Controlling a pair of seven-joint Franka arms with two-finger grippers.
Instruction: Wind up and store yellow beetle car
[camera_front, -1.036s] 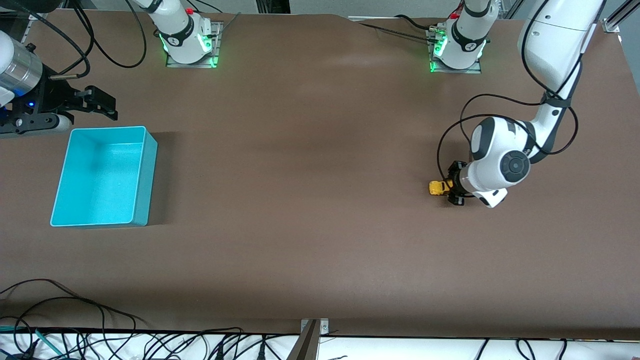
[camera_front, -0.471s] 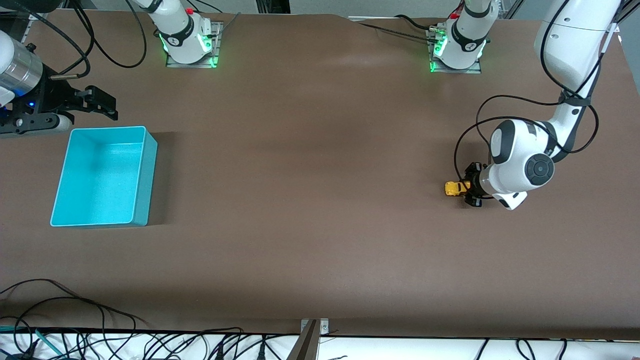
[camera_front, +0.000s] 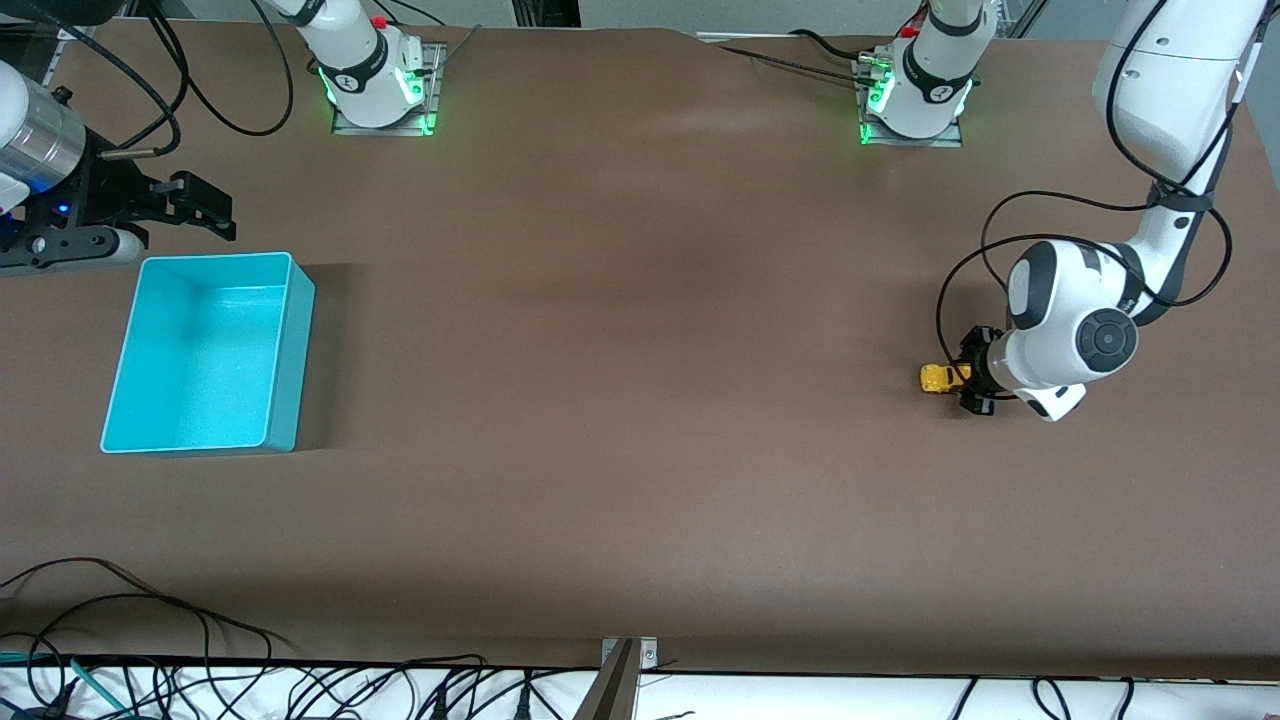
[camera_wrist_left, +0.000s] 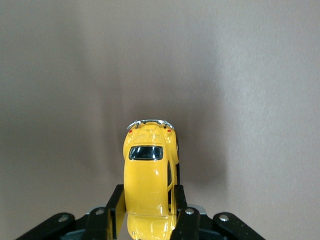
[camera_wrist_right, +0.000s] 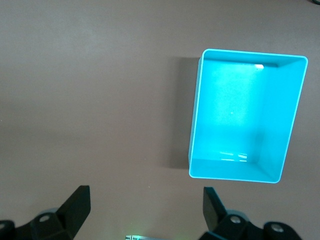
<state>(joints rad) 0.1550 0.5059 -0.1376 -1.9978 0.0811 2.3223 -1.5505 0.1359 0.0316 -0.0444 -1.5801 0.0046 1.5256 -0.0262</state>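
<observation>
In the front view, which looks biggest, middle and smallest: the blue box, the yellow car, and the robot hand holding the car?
1. Blue box, biggest by far.
2. Left gripper holding the car.
3. Yellow car, smallest, though the gripper hides part of it.

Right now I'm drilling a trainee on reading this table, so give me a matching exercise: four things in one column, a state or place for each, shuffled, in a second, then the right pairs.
Things:
1. yellow beetle car
2. turquoise bin
3. left gripper
4. right gripper

States or places:
A. open, waiting at the right arm's end of the table
B. empty, on the table at the right arm's end
C. pinched between two fingers, at the left arm's end
D. shut on the toy

Pairs: 1-C, 2-B, 3-D, 4-A
</observation>
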